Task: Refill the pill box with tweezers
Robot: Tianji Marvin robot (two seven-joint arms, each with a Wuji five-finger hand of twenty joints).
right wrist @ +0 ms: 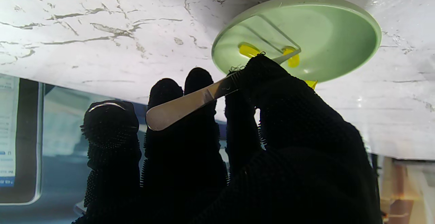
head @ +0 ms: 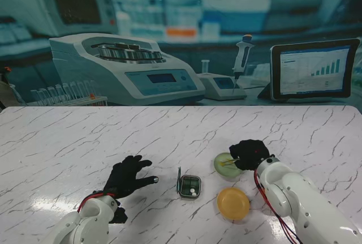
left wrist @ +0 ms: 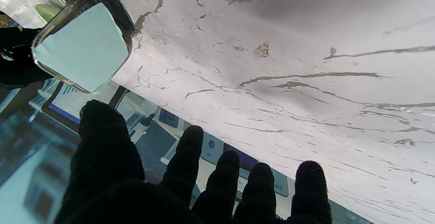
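My right hand (head: 249,154) in a black glove is shut on metal tweezers (right wrist: 190,101), whose tips reach into a pale green dish (right wrist: 316,30) holding yellow pills (right wrist: 248,50). In the stand view that green dish (head: 223,166) lies just left of the hand. A small square pill box (head: 190,185) with its lid (head: 179,179) standing open sits on the marble between my hands; white pills show inside. My left hand (head: 129,176) hovers open to the left of the box, fingers spread. The left wrist view shows the box lid (left wrist: 81,47) off to the thumb side.
An orange dish (head: 233,203) lies nearer to me than the green one, beside my right forearm. A printed laboratory backdrop with a tablet picture (head: 314,69) stands along the table's far edge. The white marble table (head: 73,142) stretches wide to the left.
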